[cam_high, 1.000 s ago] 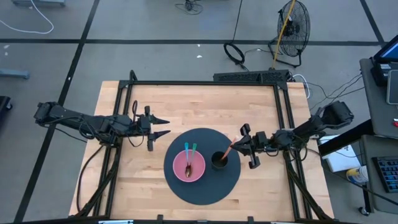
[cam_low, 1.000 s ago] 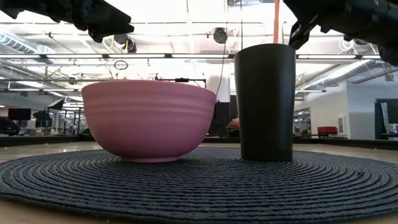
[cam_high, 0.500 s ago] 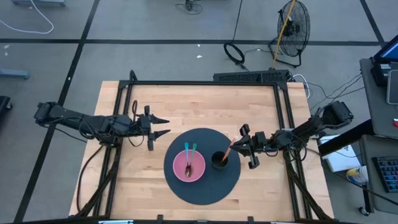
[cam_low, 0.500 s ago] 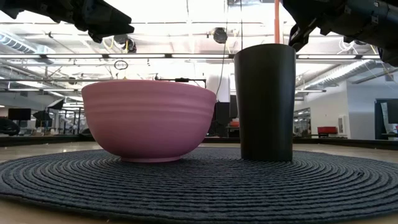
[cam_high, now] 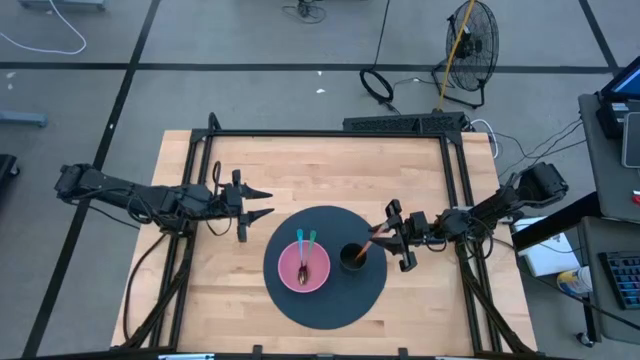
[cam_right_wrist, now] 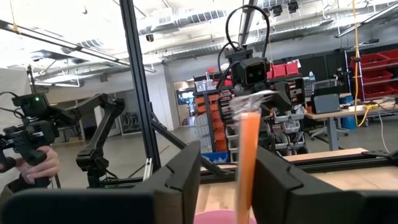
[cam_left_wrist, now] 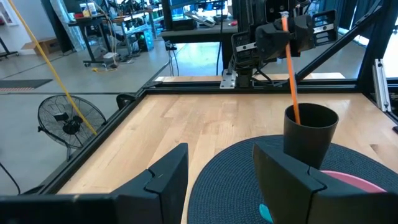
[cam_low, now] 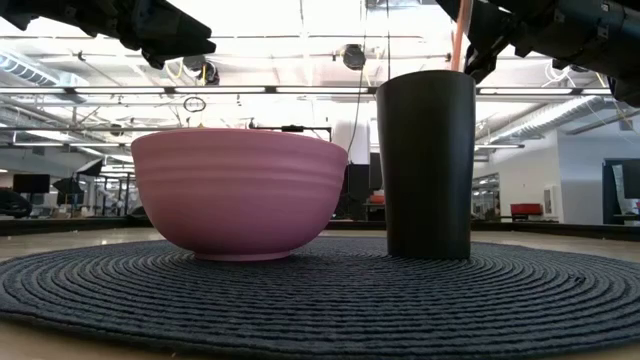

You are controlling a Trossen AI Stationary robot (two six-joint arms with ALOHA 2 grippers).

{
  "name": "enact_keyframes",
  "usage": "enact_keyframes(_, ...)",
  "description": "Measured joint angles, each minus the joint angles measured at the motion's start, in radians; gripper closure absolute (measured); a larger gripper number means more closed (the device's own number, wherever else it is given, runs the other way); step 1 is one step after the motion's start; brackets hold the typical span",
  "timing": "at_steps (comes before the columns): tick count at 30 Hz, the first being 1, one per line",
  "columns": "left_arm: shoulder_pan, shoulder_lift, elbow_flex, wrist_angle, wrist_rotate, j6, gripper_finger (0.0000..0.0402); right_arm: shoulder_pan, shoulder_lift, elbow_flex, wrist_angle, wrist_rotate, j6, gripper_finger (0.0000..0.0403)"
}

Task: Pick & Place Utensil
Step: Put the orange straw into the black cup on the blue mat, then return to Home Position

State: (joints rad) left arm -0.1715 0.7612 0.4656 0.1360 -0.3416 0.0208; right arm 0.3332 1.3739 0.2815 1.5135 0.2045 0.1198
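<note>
Wooden tabletop carries a round dark mat (cam_high: 330, 300), and your right gripper (cam_high: 391, 236) hangs over that mat's edge, fingers opening around the upper end of an orange utensil (cam_high: 369, 241). Down from those fingers the utensil slants into the black cup (cam_high: 352, 257), its lower end already inside. Beyond the cup, farther from your fingers, the pink bowl (cam_high: 303, 266) holds more utensils. As you release with the handle leaning this steeply, it may lever the cup over. Your left gripper (cam_high: 262, 203) waits off the mat, fingers apart and empty.
</note>
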Motion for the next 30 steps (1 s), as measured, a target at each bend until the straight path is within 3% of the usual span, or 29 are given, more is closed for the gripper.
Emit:
enact_keyframes(13,0.0,0.0,0.0,0.0,0.0,0.0,0.0215,0.0,-0.04,0.001,-0.001,-0.001,-0.005,0.0281)
enact_keyframes(18,0.0,0.0,0.0,0.0,0.0,-0.001,0.0215,-0.005,-0.112,0.001,-0.013,-0.029,-0.039,0.0279)
enact_keyframes(30,0.0,0.0,0.0,0.0,0.0,-0.003,0.0215,-0.059,-0.337,0.001,-0.241,-0.054,-0.056,0.0278)
